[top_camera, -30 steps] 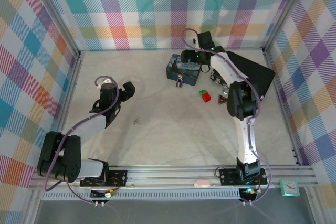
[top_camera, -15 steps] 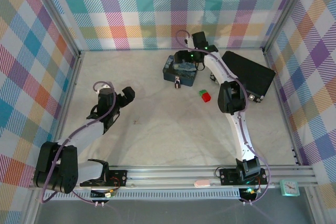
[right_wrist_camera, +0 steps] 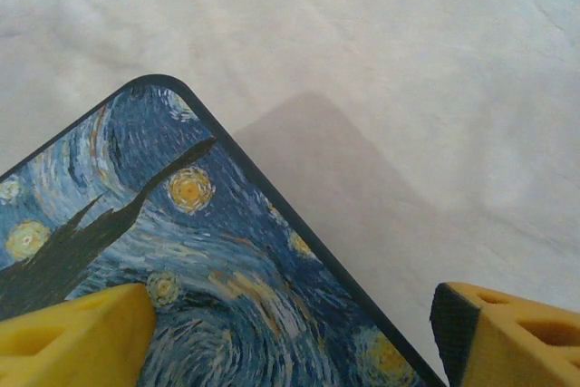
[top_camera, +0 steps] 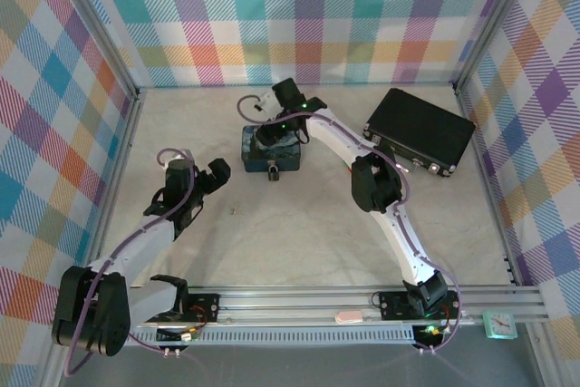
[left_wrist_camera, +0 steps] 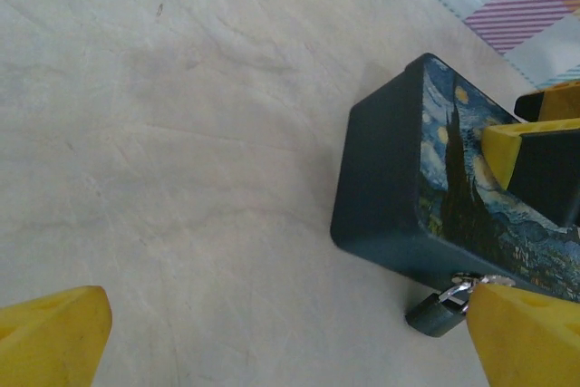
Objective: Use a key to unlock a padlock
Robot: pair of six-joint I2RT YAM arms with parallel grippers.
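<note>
Now, padlock (left_wrist_camera: 440,311) hangs hooked to front wall of painted tin (left_wrist_camera: 390,197). Prob. light, rigid, slick metal, free to swing: pinch body's flat sides, not shackle. Left gripper (left_wrist_camera: 281,337) spread wide near it; right gripper (right_wrist_camera: 290,333) spread too, astride tin's corner.

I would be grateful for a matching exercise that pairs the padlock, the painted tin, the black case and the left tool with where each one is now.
Things:
1. padlock
2. painted tin
3. black case
4. left tool

Places:
A. far right of the table, near the wall
B. open, over bare table left of the tin
C. beneath the right tool
D. against the tin's near side

Pairs: 1-D, 2-C, 3-A, 4-B
</note>
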